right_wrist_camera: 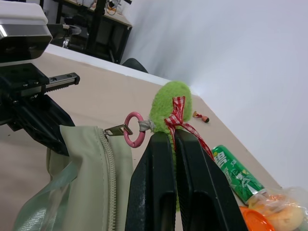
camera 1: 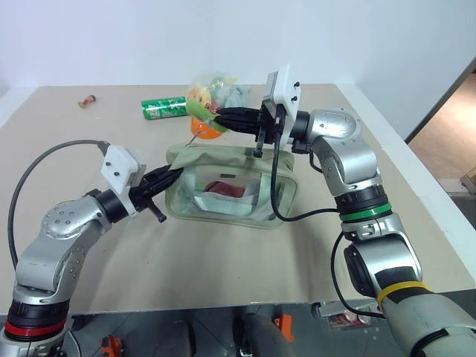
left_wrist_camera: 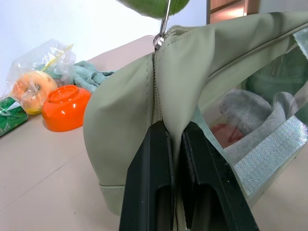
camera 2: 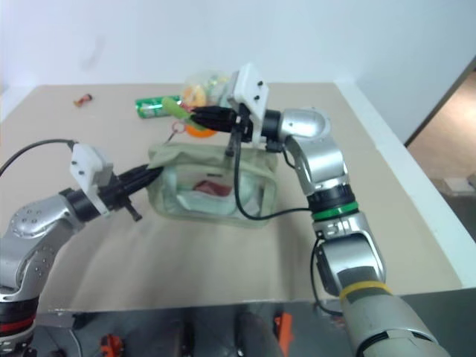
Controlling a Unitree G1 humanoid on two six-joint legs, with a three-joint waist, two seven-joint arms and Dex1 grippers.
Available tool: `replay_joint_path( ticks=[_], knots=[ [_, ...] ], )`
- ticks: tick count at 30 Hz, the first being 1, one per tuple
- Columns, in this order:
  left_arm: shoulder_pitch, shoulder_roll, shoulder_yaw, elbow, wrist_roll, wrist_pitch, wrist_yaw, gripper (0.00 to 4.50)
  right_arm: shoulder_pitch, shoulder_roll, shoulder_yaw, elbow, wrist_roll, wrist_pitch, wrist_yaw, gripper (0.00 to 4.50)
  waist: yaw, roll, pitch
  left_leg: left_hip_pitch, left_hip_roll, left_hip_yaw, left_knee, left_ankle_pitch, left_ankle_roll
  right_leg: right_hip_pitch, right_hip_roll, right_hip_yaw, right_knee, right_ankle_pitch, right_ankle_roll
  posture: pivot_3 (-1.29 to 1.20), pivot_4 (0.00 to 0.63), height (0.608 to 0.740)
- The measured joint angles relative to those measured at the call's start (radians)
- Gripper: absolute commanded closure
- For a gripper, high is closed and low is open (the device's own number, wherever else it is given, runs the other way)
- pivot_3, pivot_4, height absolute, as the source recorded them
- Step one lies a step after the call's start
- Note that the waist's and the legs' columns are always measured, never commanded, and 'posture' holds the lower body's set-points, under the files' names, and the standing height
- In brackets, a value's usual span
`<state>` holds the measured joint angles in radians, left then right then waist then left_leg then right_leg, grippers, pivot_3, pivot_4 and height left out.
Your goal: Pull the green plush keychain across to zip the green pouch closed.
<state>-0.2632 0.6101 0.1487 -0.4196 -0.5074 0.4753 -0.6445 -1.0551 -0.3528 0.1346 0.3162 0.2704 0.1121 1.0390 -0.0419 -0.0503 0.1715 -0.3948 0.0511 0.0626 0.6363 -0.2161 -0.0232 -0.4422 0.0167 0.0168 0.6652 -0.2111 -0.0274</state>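
The green pouch (camera 1: 230, 186) stands at the table's middle, its clear window showing a red item inside. My left gripper (camera 1: 171, 174) is shut on the fabric at the pouch's left end, pinching the seam (left_wrist_camera: 174, 127). My right gripper (camera 1: 219, 117) hangs above the pouch's far side, pointing left, shut on the green plush keychain (right_wrist_camera: 171, 103). The plush has a red checked ribbon and hangs by a pink ring (right_wrist_camera: 133, 136) from the zipper pull (right_wrist_camera: 115, 129). That pull sits at the pouch's left end, and the zip (right_wrist_camera: 109, 183) behind it looks closed.
Behind the pouch are an orange bowl (left_wrist_camera: 65, 106), a green soda can (camera 1: 165, 107), a clear bag of colourful items (camera 1: 212, 88) and a grey-green cloth (camera 1: 239, 95). A small red object (camera 1: 89, 100) lies far left. Bare tabletop (camera 1: 223, 260) lies in front.
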Motion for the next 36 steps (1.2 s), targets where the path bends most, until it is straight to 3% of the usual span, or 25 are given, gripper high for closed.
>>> replay_joint_path(
  ticks=[21,29,36],
  knots=[
    [-0.046,-0.026,0.001,0.018,-0.035,0.029,0.006,4.50,0.065,-0.020,-0.027,-0.030,-0.004,-0.027,-0.060,4.45,0.000,0.000,0.000,-0.001,0.000,0.000,0.000,0.000,0.000,0.000,0.000,0.000,-0.001,0.000,0.000,0.00,0.150,0.740],
    [-0.042,-0.027,0.040,0.007,-0.200,0.146,-0.017,4.50,0.075,0.054,-0.008,0.027,-0.071,-0.149,-0.106,4.45,-0.001,0.000,0.000,-0.001,0.000,0.000,0.000,0.000,0.000,0.000,0.000,0.000,-0.001,0.000,0.000,0.00,0.150,0.740],
    [-0.040,0.006,0.067,0.020,-0.219,0.194,0.009,4.50,0.077,0.125,0.017,0.045,-0.087,-0.188,-0.117,4.45,-0.004,0.000,0.000,0.000,0.001,-0.001,0.000,0.000,0.000,0.000,0.001,0.000,0.000,0.000,0.000,0.00,0.150,0.740]
  ],
)
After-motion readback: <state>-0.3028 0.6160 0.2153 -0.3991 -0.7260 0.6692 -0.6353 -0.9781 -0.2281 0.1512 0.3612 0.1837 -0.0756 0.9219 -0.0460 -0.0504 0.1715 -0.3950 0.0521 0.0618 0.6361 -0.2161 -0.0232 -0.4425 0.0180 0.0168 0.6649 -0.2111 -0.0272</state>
